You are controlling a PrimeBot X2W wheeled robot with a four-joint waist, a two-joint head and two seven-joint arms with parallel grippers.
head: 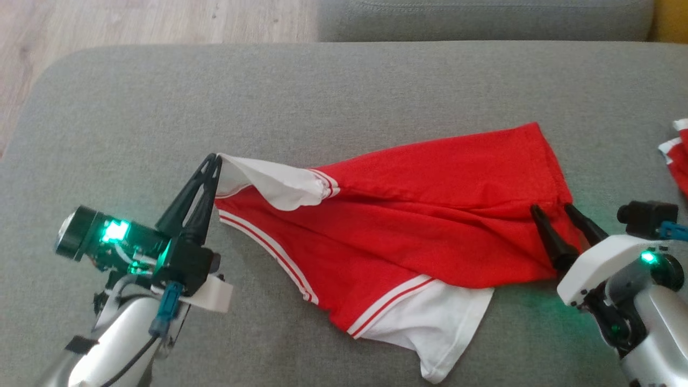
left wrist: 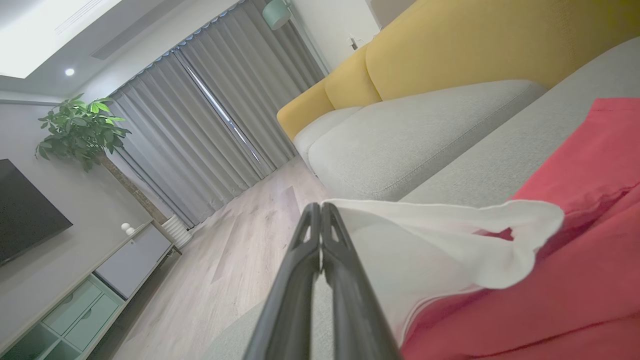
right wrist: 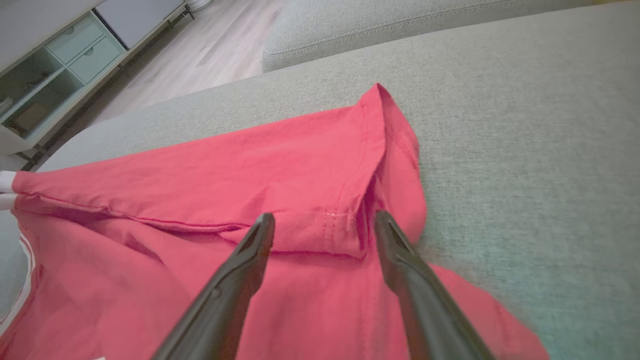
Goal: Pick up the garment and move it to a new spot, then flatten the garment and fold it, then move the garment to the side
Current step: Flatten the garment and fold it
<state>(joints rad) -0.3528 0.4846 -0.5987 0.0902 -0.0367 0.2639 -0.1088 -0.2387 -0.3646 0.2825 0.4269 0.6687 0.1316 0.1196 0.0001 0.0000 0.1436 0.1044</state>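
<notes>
The garment (head: 424, 215) is a red T-shirt with white sleeves and white stripes, spread wrinkled across a grey cushion (head: 344, 91). My left gripper (head: 214, 158) is shut on the edge of one white sleeve (head: 269, 183), holding it a little off the cushion; the left wrist view shows that gripper (left wrist: 320, 206) pinching the sleeve (left wrist: 440, 235). My right gripper (head: 551, 207) is open, its two fingers over the folded red hem at the shirt's right end. In the right wrist view that gripper (right wrist: 324, 217) straddles the hem fold (right wrist: 320, 230). The other white sleeve (head: 441, 328) lies flat near the front.
Another red and white piece of cloth (head: 678, 156) lies at the cushion's right edge. A second grey cushion (head: 484, 19) and a yellow sofa back (left wrist: 475, 45) stand behind. Wooden floor (head: 134, 21) lies beyond the cushion's far left corner.
</notes>
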